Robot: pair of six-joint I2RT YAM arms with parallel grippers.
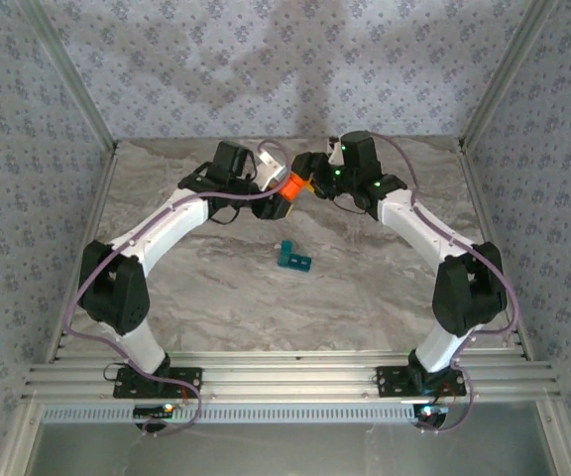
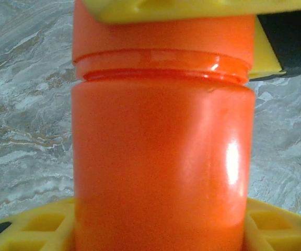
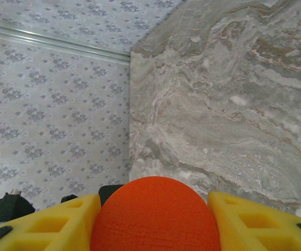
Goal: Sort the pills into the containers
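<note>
An orange bottle [image 1: 285, 190] hangs above the table at the back centre, with my left gripper [image 1: 278, 195] shut on its body [image 2: 161, 157]. Yellow fingers [image 2: 41, 227] flank the bottle's lower part in the left wrist view. My right gripper [image 1: 308, 184] meets it from the right. Its yellow fingers [image 3: 46, 225] press on both sides of the bottle's orange cap [image 3: 155, 214], and one of them [image 2: 192, 8] covers the cap end in the left wrist view. The teal pill box, the containers [image 1: 293, 258], lies on the table in front of both grippers. The pills are out of view.
The marble table [image 1: 365, 288] is walled by patterned panels [image 1: 28, 149] at the left, back and right, with metal frame posts [image 1: 489, 94] at the corners. An aluminium rail [image 1: 285, 379] with both arm bases runs along the near edge.
</note>
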